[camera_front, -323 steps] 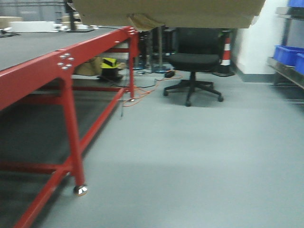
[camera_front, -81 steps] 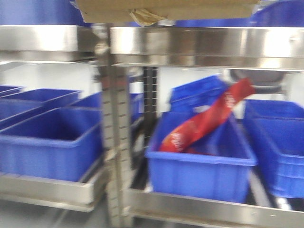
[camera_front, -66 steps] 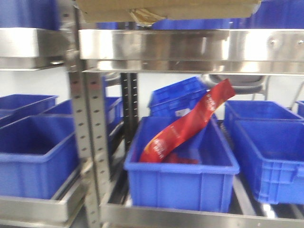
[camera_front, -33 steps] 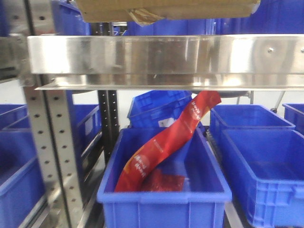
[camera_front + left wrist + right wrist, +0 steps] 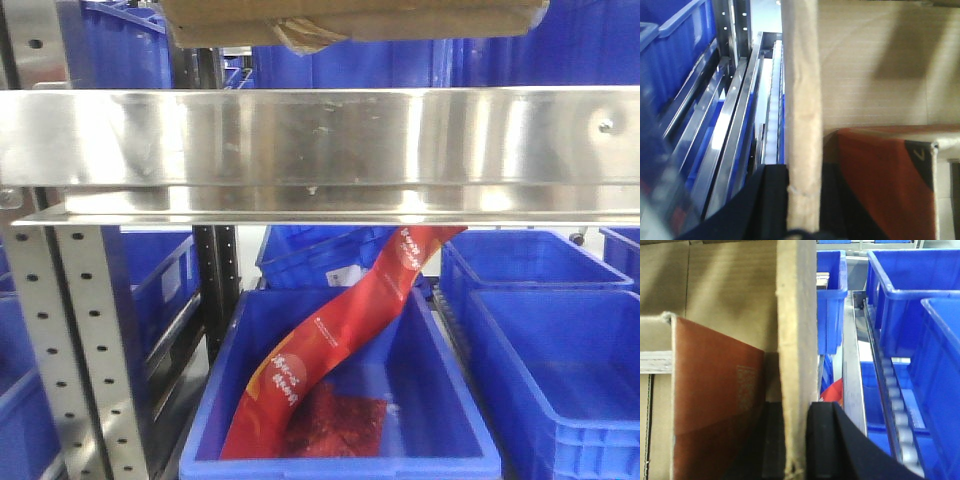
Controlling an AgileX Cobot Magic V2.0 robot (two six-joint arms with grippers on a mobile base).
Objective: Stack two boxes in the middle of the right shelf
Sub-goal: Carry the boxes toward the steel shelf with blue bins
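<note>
The cardboard box (image 5: pixel 350 18) hangs at 12 o'clock in my front view, its tape scrap (image 5: pixel 300 36) just above the front rail of the shelf (image 5: pixel 320 150). My left gripper (image 5: pixel 801 205) is clamped on one side wall and my right gripper (image 5: pixel 797 445) on the other. I judge this to be the carry-in step. Next I must ease forward and lower it level, minding the blue bins (image 5: pixel 350 65) behind. At 6 o'clock, a lower bin (image 5: pixel 340 462) holds a red packet (image 5: pixel 330 350).
</note>
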